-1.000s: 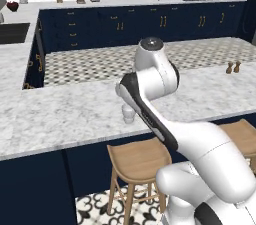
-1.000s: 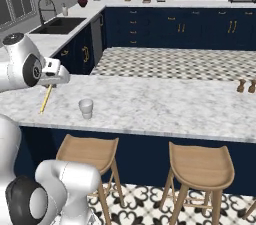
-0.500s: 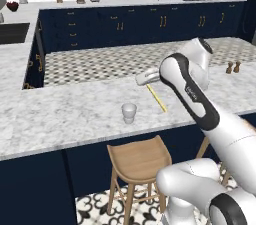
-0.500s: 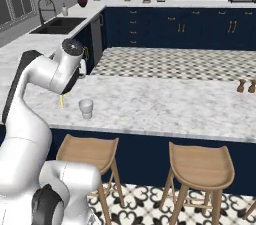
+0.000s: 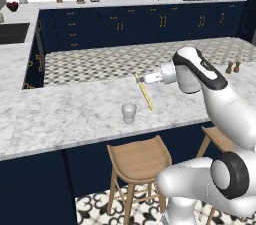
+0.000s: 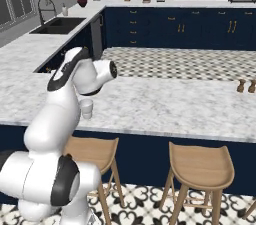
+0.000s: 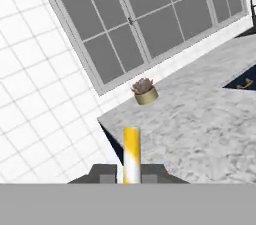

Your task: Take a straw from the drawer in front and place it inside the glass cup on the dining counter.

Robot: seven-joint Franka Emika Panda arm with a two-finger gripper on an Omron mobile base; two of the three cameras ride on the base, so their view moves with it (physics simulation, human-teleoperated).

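Our two-finger claw (image 5: 141,79) is clamped on the upper end of the thin, stiff, feather-light pale yellow straw (image 5: 145,93), which slants down toward the small translucent glass cup (image 5: 129,112) just below, so we judge it slip-prone.

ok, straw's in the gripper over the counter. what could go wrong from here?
1. The straw hangs tilted and off to the right of the cup, in the left base view. Lowered like that, its tip would likely hit the counter or the rim.
2. The cup is small and light-looking; a nudge might tip it.
3. The gripper pinches the straw at one end only, so it could swivel or slip.
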